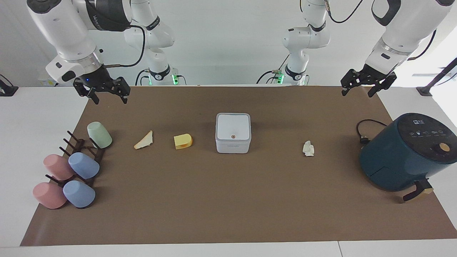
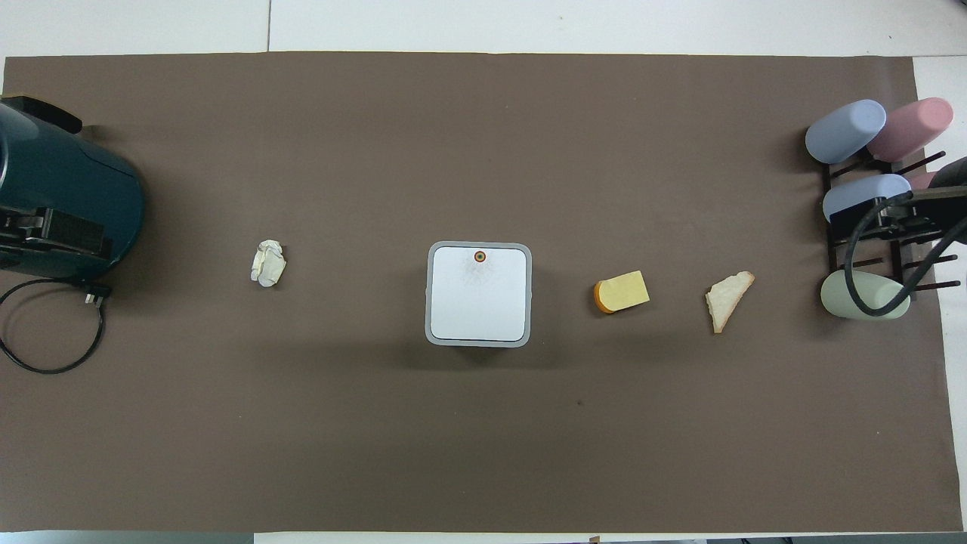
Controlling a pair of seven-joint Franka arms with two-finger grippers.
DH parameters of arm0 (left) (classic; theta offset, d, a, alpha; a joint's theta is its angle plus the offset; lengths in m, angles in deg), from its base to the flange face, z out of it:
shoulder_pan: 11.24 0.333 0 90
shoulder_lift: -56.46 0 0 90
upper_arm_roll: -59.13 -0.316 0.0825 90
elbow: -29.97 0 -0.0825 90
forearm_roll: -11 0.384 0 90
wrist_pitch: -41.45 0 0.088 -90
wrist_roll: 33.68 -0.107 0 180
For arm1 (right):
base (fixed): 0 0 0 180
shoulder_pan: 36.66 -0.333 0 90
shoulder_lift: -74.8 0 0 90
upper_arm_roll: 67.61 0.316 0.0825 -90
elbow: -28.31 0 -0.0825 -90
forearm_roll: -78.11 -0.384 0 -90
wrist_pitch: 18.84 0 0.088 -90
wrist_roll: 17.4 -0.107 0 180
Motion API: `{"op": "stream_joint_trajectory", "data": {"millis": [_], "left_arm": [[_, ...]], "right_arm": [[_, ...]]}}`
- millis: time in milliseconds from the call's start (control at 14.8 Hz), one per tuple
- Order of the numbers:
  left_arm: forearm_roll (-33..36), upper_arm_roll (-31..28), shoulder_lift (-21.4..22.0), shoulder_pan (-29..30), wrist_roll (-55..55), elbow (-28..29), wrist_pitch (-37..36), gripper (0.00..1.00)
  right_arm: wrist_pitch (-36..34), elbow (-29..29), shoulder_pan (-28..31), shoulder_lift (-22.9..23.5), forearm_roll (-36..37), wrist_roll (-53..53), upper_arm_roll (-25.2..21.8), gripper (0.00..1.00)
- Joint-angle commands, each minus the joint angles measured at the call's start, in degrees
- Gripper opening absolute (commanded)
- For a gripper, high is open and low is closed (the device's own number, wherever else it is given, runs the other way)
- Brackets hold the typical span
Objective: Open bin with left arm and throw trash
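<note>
Both arms wait raised, left claw (image 1: 367, 85) and right claw (image 1: 106, 91) open and empty; the lidded bin (image 1: 233, 132) sits mid-tabletop between scraps. Next, likely: the left claw must lift its lid.

No wording can be read with certainty. The teal air fryer (image 1: 403, 153), at the desk edge by the left arm, carries small white icons on its dark top panel, too small to make out. The white bin (image 1: 233, 132) shows faint front lettering, possibly a brand, illegible.
</note>
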Motion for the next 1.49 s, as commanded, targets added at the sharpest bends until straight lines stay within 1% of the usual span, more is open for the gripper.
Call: {"op": "stream_joint_trajectory", "data": {"millis": [0, 271, 542, 678, 746, 814, 881, 949, 1017, 1085, 1153, 1220, 1356, 1424], "left_arm": [[0.92, -0.29, 0.22, -0.53, 0.17, 0.11, -0.82, 1.00], [0.83, -0.29, 0.40, -0.36, 0.17, 0.12, -0.91, 1.00], [0.83, -0.20, 0.66, -0.70, 0.52, 0.38, -0.73, 1.00], [0.74, -0.11, 1.19, -2.63, 1.04, 1.43, 0.49, 1.00], [0.65, -0.11, 1.36, -3.86, 3.05, 2.22, 2.15, 0.85], [0.57, -0.02, 1.63, -6.22, 5.85, 2.83, 4.17, 0.58], [0.57, 0.06, 2.41, -8.59, 7.71, 4.84, 6.98, 0.13], [0.48, 0.15, 4.07, -11.40, 8.33, 8.86, 11.79, 0.00], [0.48, 0.07, 4.96, -14.74, 8.25, 11.95, 15.84, 0.00], [0.48, 0.15, 5.49, -17.99, 8.43, 14.59, 19.71, 0.00], [0.48, 0.15, 5.15, -20.72, 9.12, 16.18, 23.05, 0.00], [0.48, 0.15, 4.27, -23.62, 10.96, 17.42, 26.39, 0.00], [0.48, 0.15, 2.34, -27.32, 14.65, 19.62, 36.39, 0.00], [0.48, 0.15, 0.07, -28.90, 16.50, 19.71, 40.62, 0.00]], "right_arm": [[-0.91, -0.70, 0.04, 0.29, -0.04, -0.39, 0.13, 1.00], [-0.38, -0.52, -0.05, 0.29, -0.04, -0.39, 0.13, 1.00], [6.64, 4.74, -1.45, -0.50, -0.04, -0.39, 0.13, 1.00], [10.94, 7.90, -1.46, 0.02, -0.12, -0.39, 0.21, 1.00], [12.61, 9.57, -1.46, 0.11, -0.13, -0.39, 0.22, 1.00], [14.80, 13.07, -1.63, 0.11, -0.13, -0.39, 0.22, 1.00], [17.78, 17.72, -1.90, -0.41, -0.21, -0.57, 0.22, 1.00], [21.03, 22.11, -1.81, -0.76, -0.30, -1.44, 0.22, 1.00], [22.89, 25.81, -1.29, -1.64, -0.74, -2.49, 0.13, 1.00], [23.95, 27.42, -1.20, -1.64, -1.35, -3.29, 0.13, 1.00], [25.71, 29.69, -1.28, -1.64, -1.79, -4.86, 0.13, 1.00], [27.99, 32.15, -1.28, -1.73, -1.80, -5.48, 0.13, 1.00], [33.87, 35.94, -1.46, -1.12, -1.88, -5.58, 0.13, 1.00], [35.81, 36.91, -1.89, -0.86, -1.88, -5.41, 0.13, 1.00]]}}
